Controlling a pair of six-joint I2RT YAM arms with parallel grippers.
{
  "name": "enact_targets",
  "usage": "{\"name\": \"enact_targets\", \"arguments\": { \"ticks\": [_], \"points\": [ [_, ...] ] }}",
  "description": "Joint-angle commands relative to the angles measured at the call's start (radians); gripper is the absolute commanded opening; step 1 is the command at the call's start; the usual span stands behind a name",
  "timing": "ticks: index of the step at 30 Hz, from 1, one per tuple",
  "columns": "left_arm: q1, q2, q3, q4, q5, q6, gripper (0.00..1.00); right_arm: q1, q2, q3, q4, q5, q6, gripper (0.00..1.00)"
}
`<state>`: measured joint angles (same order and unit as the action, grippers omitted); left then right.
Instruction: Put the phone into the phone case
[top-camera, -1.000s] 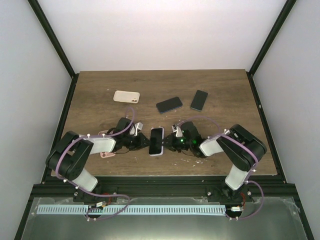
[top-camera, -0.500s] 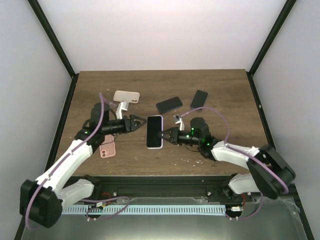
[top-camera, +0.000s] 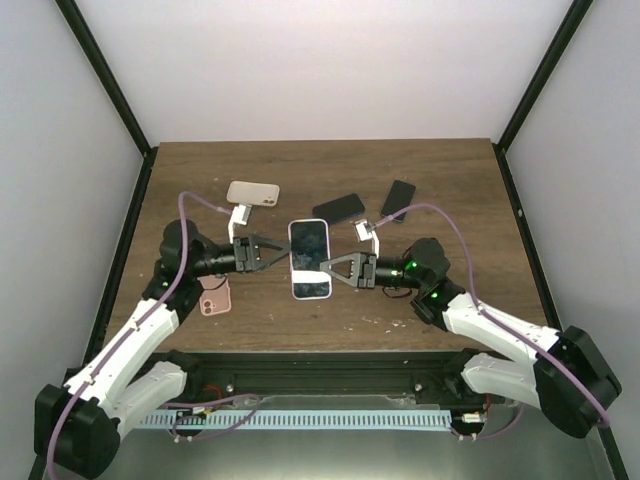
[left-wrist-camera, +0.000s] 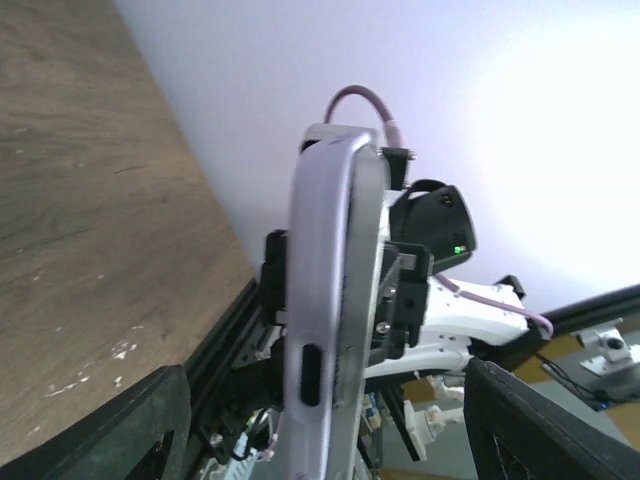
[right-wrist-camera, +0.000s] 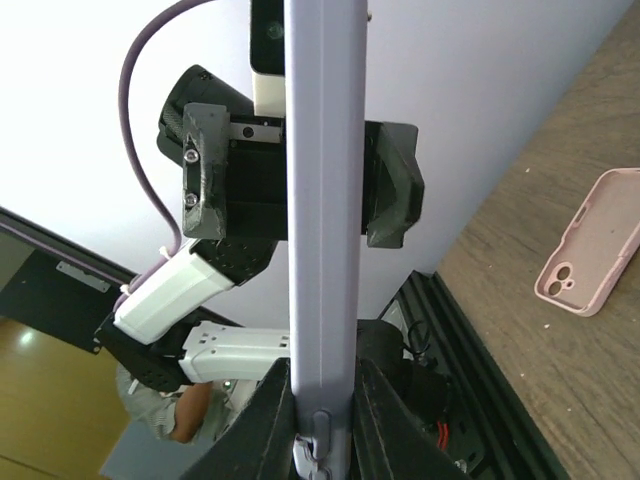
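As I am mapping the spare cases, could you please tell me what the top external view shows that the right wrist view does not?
Only the top external view shows the beige case, two dark phones and the screen of the held phone. Only the right wrist view shows that phone's thin side edge, pinched in the right gripper. Both show the held phone, the pink case and the open left gripper.

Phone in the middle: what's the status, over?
Right gripper shut on phone, held in the air. Left gripper open around its other edge. Pink case empty, nothing in the way.
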<state>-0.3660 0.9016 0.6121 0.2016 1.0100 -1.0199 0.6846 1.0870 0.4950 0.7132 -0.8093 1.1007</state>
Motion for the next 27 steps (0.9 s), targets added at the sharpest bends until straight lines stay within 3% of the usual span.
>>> {"name": "enact_targets", "arguments": {
  "ticks": [1,11,15,21,27],
  "points": [
    [0.003,0.004,-0.006,0.166,0.069,-0.085,0.74,0.01,-0.008,0.02,0.136,-0.053,0.036,0.1],
    [0.003,0.04,-0.015,0.239,0.067,-0.124,0.49,0.022,0.032,0.031,0.141,-0.083,0.036,0.1],
    [0.004,0.05,-0.019,0.226,0.055,-0.117,0.26,0.026,0.038,0.031,0.148,-0.088,0.036,0.1],
    [0.004,0.057,-0.023,0.227,0.053,-0.115,0.01,0.027,0.038,0.024,0.146,-0.083,0.038,0.12],
    [0.003,0.048,0.016,0.064,0.034,-0.019,0.0,0.027,0.039,0.028,0.126,-0.073,0.032,0.17]
  ]
}}
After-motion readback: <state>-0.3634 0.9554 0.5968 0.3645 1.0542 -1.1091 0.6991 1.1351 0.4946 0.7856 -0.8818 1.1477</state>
